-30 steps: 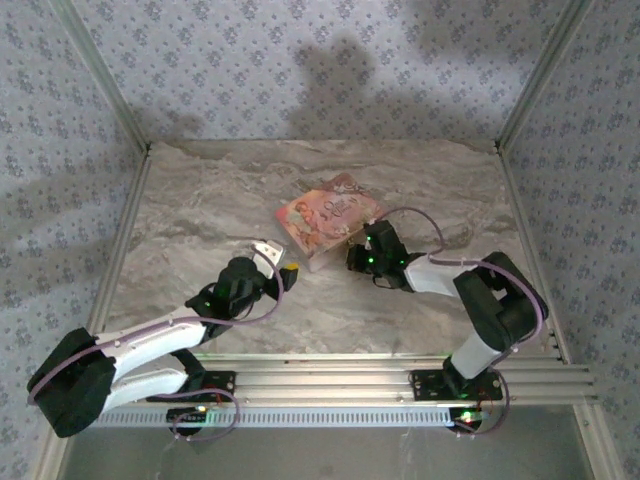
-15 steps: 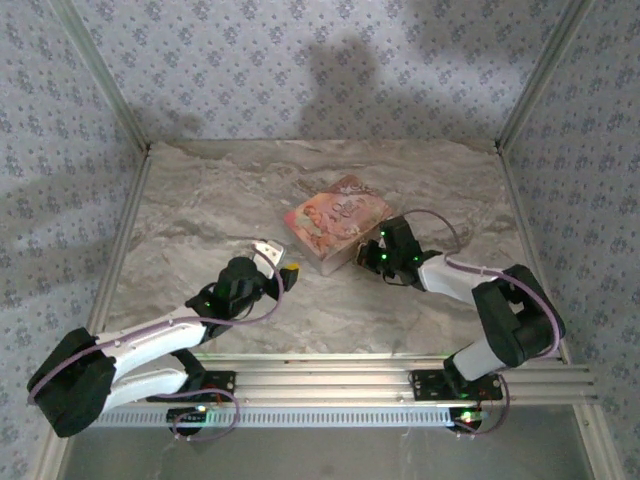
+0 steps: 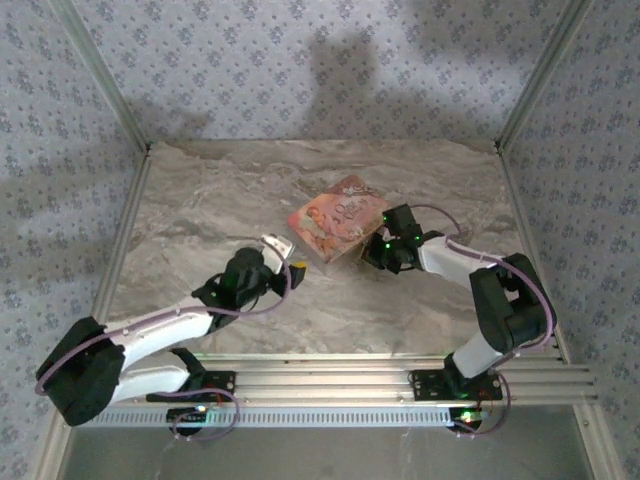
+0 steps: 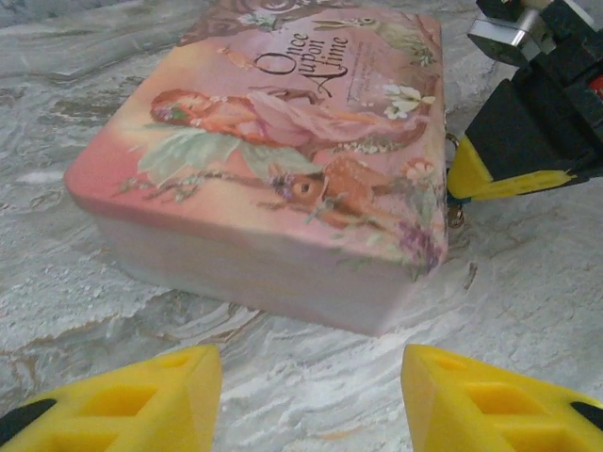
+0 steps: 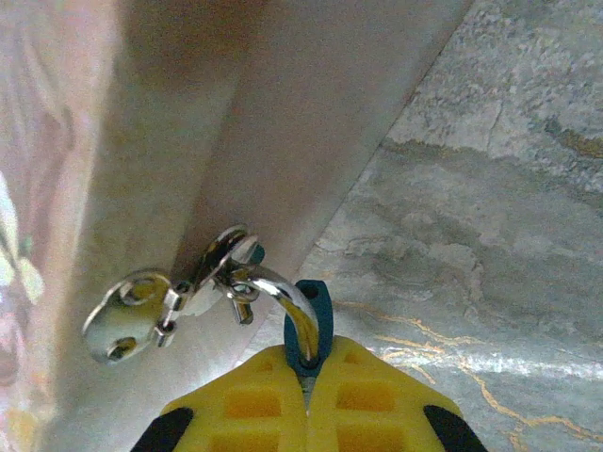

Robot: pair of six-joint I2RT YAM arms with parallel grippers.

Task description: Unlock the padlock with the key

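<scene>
The padlock (image 5: 317, 309) has a small blue body and a silver shackle (image 5: 273, 287) that hooks into the metal clasp (image 5: 212, 273) on the side of the pink flowery box (image 5: 236, 122). My right gripper (image 5: 308, 363) is shut on the blue body. A bare hole shows on top of the body beside the shackle. The key is hidden from me. In the top view the right gripper (image 3: 374, 255) sits at the box's (image 3: 335, 220) near right corner. My left gripper (image 3: 287, 257) stands open a little short of the box's (image 4: 283, 141) near left side, nothing between its fingertips (image 4: 122, 405).
The box lies on a marble-patterned table (image 3: 200, 200) with patterned walls on three sides. In the left wrist view the right gripper's yellow finger (image 4: 490, 169) shows at the box's right corner. Bare table lies between the left gripper (image 4: 306, 405) and the box.
The right gripper has moved a little right and back along the box, and the box has shifted slightly with it. The left gripper has edged forward toward the box.
</scene>
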